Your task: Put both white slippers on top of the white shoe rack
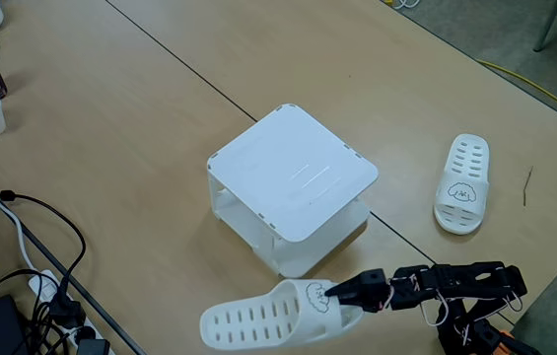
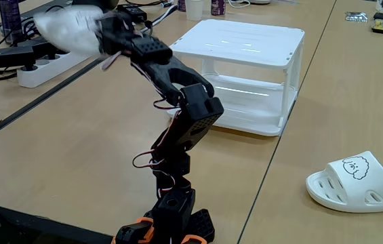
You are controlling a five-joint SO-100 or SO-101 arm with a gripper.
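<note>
In a fixed view the gripper (image 1: pixel 342 292) pinches one of the white slippers (image 1: pixel 268 315) by its strap, beside the white shoe rack (image 1: pixel 293 182), whose top is bare. The other slipper (image 1: pixel 462 183) lies on the worktop (image 1: pixel 110 128), well apart.

In another fixed view the held slipper (image 2: pixel 66 28) is blurred, raised level with the rack top (image 2: pixel 242 44). I judge neither is placed yet.

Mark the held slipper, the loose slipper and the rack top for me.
held slipper (image 1: pixel 258 318), a fixed view, perforated sole.
loose slipper (image 1: pixel 462 183), same view, strap.
shoe rack (image 1: pixel 293 173), same view, top panel.
</note>
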